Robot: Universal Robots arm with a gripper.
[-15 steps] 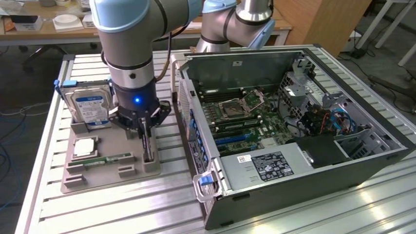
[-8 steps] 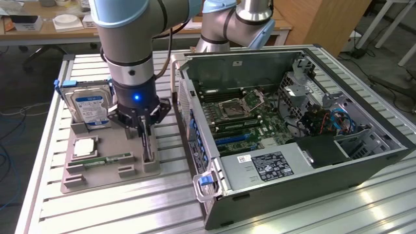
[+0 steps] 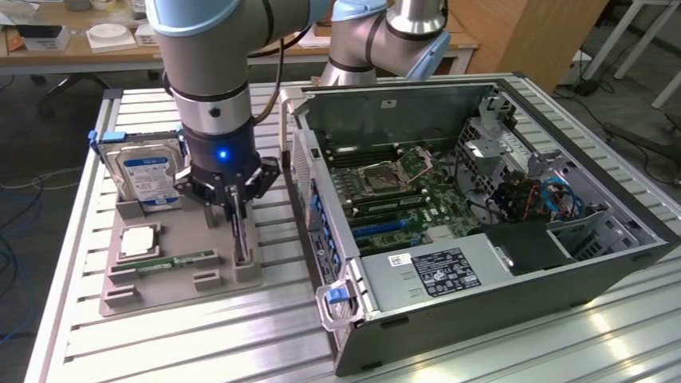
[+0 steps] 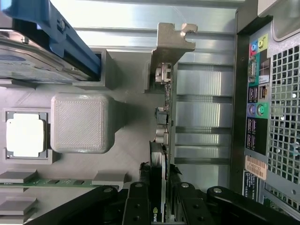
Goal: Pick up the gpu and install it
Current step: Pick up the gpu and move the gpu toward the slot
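The gpu [image 3: 244,243] is a thin dark card standing on edge in the grey holder tray [image 3: 175,291], at the side nearest the computer case. My gripper [image 3: 236,211] points straight down over it. In the wrist view I see the gpu [image 4: 165,117] edge-on, with its metal bracket [image 4: 171,40] at the far end. My gripper [image 4: 159,199] has a black finger pressed against each face of the card, so it is shut on the gpu. The card's lower edge still sits in the tray.
The tray also holds a silver hard drive [image 3: 149,175] upright in a blue bracket, a square processor [image 3: 139,239] and a green memory stick [image 3: 175,262]. The open computer case [image 3: 553,263] lies at the exterior view's right, motherboard [image 3: 399,195] exposed. Its rear port panel [image 4: 255,112] is close beside the card.
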